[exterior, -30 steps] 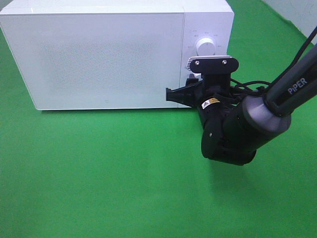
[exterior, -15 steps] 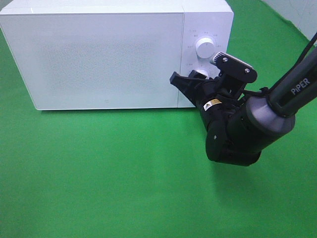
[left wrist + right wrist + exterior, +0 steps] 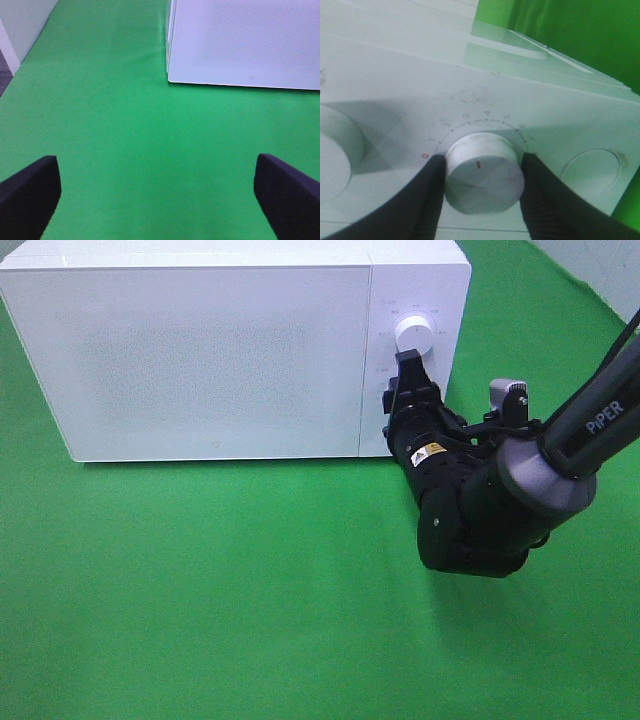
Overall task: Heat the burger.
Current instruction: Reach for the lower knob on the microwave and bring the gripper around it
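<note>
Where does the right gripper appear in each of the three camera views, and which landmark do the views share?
Exterior high: the right gripper is at the white microwave's control panel, just below the upper dial.
Left wrist: not in it.
Right wrist: its fingers clamp both sides of the numbered dial.
Shared landmark: the white microwave, visible in all three views.

Microwave (image 3: 210,360) and right pincer (image 3: 403,388) block rear; mat (image 3: 200,590) free.
</note>
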Available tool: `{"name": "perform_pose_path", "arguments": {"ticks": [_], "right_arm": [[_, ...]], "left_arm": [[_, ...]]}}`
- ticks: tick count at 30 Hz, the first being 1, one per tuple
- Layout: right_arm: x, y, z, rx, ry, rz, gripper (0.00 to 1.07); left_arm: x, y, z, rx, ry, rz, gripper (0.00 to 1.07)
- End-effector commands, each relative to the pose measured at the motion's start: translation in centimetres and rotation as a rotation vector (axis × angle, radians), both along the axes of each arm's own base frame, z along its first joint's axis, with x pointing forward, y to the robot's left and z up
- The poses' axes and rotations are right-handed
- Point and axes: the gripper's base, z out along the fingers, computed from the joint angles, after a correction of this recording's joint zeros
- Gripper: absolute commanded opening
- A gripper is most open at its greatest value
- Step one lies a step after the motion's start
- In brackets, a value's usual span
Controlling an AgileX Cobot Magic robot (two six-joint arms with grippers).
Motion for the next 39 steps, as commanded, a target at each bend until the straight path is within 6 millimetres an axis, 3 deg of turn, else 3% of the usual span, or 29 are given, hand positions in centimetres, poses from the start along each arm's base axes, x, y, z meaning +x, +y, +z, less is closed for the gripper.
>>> {"name": "perform_pose_path", "arguments": {"ticks": [1, 13, 30, 39], "right_arm": [[0.37, 2.28, 2.66, 0.194, -0.196, 0.163, 0.0], [0.42, 2.02, 2.67, 0.452, -0.164, 0.114, 0.0], [0.44, 1.96, 2.63, 0.456, -0.159, 0.106, 0.0], [0.54, 1.37, 2.46, 0.44, -0.157, 0.038, 0.06]], "left_arm": [[-0.28, 0.0, 0.0, 0.0, -0.029, 0.001, 0.97], [-0.28, 0.0, 0.0, 0.0, -0.029, 0.001, 0.97], [-0.28, 0.0, 0.0, 0.0, -0.029, 0.001, 0.97], [-0.28, 0.0, 0.0, 0.0, -0.029, 0.001, 0.97]]}}
